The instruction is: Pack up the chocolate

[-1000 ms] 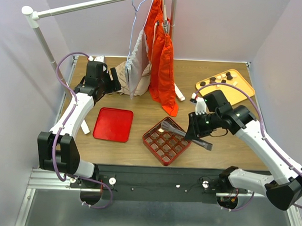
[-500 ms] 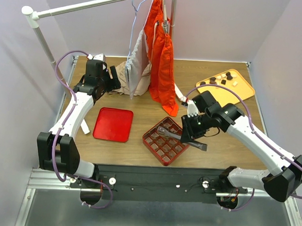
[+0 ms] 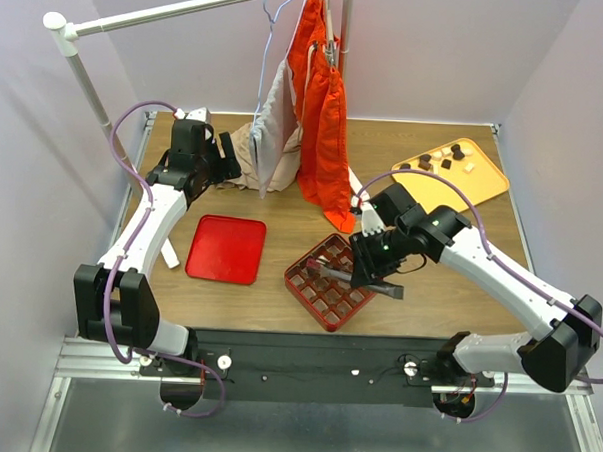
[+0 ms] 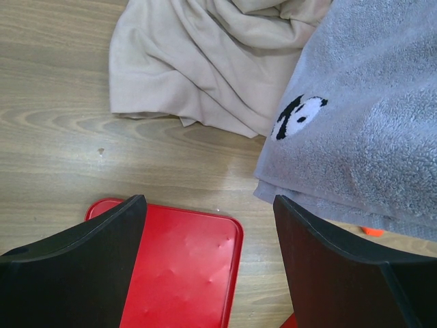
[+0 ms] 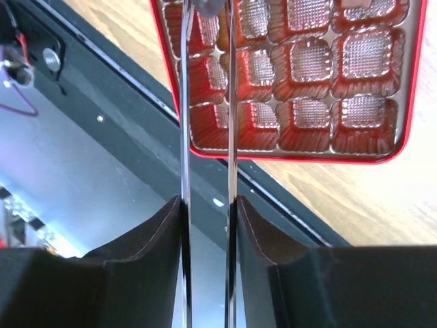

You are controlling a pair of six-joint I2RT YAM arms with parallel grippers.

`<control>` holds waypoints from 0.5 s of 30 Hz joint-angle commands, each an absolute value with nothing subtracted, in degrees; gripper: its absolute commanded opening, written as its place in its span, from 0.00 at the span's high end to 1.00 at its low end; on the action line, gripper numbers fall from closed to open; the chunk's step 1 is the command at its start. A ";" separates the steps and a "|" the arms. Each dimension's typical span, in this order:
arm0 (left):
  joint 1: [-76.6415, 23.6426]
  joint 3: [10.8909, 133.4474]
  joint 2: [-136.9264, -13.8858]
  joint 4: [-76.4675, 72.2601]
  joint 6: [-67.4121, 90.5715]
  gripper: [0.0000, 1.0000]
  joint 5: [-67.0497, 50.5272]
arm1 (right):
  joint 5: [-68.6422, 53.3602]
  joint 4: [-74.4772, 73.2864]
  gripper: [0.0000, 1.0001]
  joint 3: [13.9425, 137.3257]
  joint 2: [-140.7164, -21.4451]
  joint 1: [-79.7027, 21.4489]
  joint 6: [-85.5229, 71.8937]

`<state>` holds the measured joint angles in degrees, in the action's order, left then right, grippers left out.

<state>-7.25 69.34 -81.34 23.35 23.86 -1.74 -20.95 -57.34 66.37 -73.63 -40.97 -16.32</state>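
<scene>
Red plastic marks the nearest thing on the desk (image 3: 238, 301): a square gridded box (image 3: 323, 305) set cornerwise just beyond the black base rail, a little right of centre. The right gripper (image 5: 207, 201) hangs over its far right side, its fingers (image 5: 153, 232) partly open around a pair of thin metal tongs (image 5: 184, 102) whose two blades run left and down across the box's cells. The blade tips sit at the very edge of the wrist view, so whether they carry a piece cannot be told. To the left of the box and apart from it lies a flat red lid (image 3: 225, 249). Farther back on the left, the left gripper (image 4: 208, 199) hovers above the desk with its fingers (image 4: 102, 253) spread wide and nothing between them; its wrist view looks down on the lid's far edge, a crumpled beige cloth (image 4: 198, 61) and a grey towel (image 4: 369, 123) bearing a small panda mark (image 4: 300, 115). At the far right corner rests a yellow-orange tray (image 3: 484, 179), well apart from the box, and the chocolate (image 3: 449, 162) lies scattered on it, mostly dark lumps with a couple of pale ones. Behind everything, an orange garment (image 3: 321, 117) hangs from a white rail (image 3: 171, 13).
</scene>
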 commanded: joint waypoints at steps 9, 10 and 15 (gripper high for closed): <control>-7.29 69.79 -80.60 23.91 23.47 0.16 -0.44 | -18.72 -54.93 0.45 66.45 -74.09 -41.84 -16.70; -7.29 69.79 -80.51 23.99 23.47 0.16 -0.44 | -18.63 -54.93 0.48 66.45 -74.00 -41.84 -16.79; -7.29 69.70 -80.42 23.99 23.47 0.15 -0.53 | -18.19 -54.84 0.52 66.62 -73.83 -41.84 -17.14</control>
